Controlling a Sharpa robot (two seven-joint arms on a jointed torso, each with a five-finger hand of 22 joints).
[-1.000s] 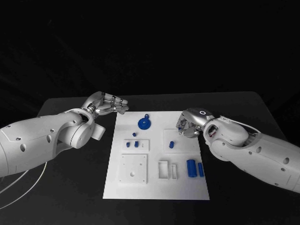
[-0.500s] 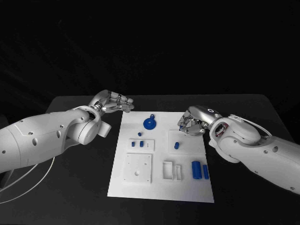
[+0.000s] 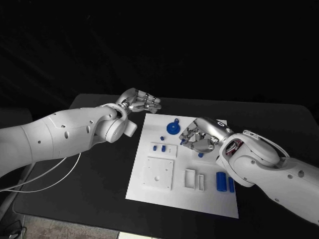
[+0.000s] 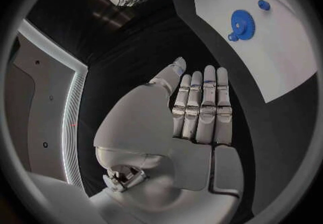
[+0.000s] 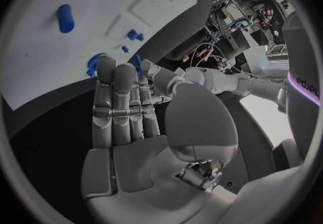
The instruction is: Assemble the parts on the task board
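My right hand (image 3: 197, 135) has come in over the task board (image 3: 159, 191) since a second ago. It was nearer the board's edge, and now it hangs just beside the blue gear (image 3: 172, 128). The whole view has swung too, so the board itself has not moved. I judge this is the carrying of a part; a small blue one is already picked up.

That hand holds a small blue peg. From my right wrist the fingers (image 5: 114, 100) lie straight and pressed side by side, the peg (image 3: 200, 155) between them and the thumb.

My left hand (image 3: 138, 102) waits off the board's far corner, over the black table (image 3: 94, 179) — fingers likewise straight and together, but empty.

The board is a flat, matte white plate with raised white blocks, one a square plate (image 3: 159, 172) with a hole. The gear is toothed with a small lug, and looks like hard plastic. Two smooth blue cylinders (image 3: 222, 180) lie side by side near my right forearm — they could well roll.
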